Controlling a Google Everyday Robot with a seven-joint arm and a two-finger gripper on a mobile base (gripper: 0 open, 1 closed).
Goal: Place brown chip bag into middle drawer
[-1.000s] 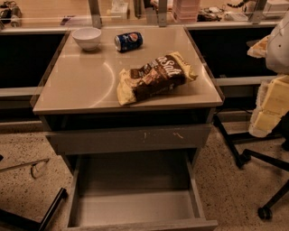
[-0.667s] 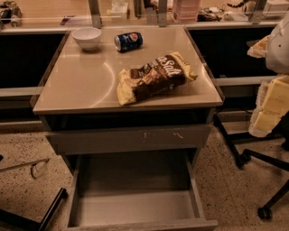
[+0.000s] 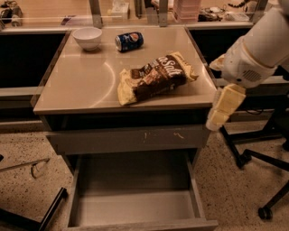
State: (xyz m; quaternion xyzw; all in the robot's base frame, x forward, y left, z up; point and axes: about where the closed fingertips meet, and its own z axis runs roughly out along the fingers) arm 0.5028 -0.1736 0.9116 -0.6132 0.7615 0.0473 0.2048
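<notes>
Cream end effector (image 3: pixel 222 108) hangs beside tabletop (image 3: pixel 81 85).

Edges and shadow are swallowing plenty here!
The arm (image 3: pixel 257 49) runs off the top and right edges, its upper reach out of sight; the gripper (image 3: pixel 224 104) hangs just off the cabinet's right front corner, covering the far end of the drawer front (image 3: pixel 126 139); the middle drawer (image 3: pixel 135 208) has its rear lost in shadow under that front, its front lip clipped by the bottom edge; the brown chip bag (image 3: pixel 153 77) shows script only partly legible; the back-counter clutter (image 3: pixel 198 9) is a blur; the chair base (image 3: pixel 266 158) is cut off at right.
</notes>
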